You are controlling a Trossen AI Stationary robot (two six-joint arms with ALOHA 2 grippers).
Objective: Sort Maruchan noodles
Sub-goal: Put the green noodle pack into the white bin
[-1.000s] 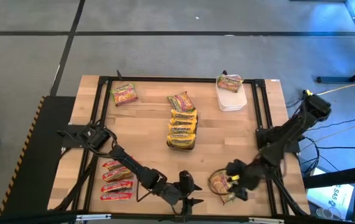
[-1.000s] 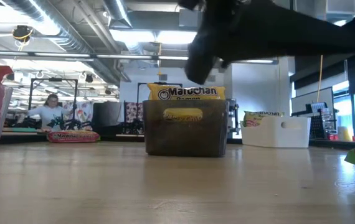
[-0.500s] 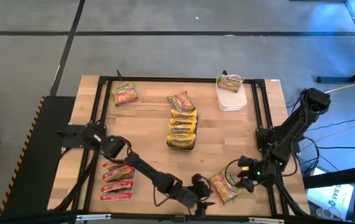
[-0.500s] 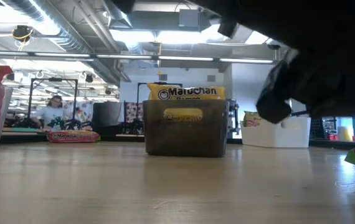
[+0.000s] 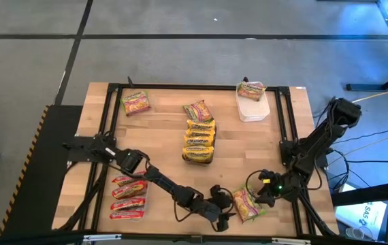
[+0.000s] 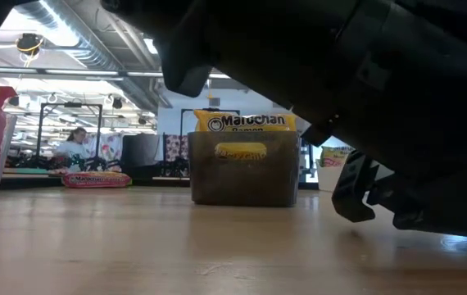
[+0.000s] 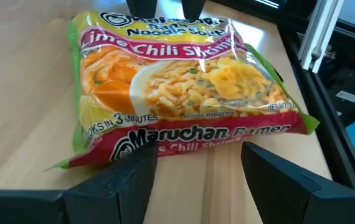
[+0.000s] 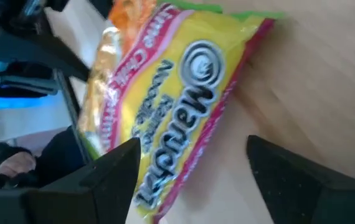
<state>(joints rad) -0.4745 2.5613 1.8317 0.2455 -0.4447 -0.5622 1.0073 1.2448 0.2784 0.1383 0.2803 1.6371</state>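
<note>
Green-edged, pink-banded and yellow, a crinkly plastic packet of Maruchan lime chili shrimp ramen (image 5: 247, 205) lies flat on the pale wooden table (image 5: 160, 133) near its front edge, between the two dark arms. Left pincer (image 5: 223, 209) sits just beside the packet's near end with its fingers (image 7: 118, 180) spread wide and nothing between them; the wrist view shows the packet resting on the wood just ahead of the tips. Right pincer (image 5: 267, 194) stands at the packet's other side, its fingers (image 8: 112, 171) likewise apart and gripping nothing, the packet lying free in front of them.

Farther back, at mid-table, a dark rectangular tray (image 5: 199, 147) holds a row of yellow-orange packets (image 5: 199, 136), with another green-and-pink packet (image 5: 198, 109) just behind it. A white rectangular tray (image 5: 253, 109) at the far right carries one green-and-pink packet (image 5: 251, 90), and a further one (image 5: 135, 102) lies alone at the far left. Four red packets (image 5: 127, 198) sit in a clear tray at the front left. Beyond the table, a person (image 6: 74, 144) shows in the room.
</note>
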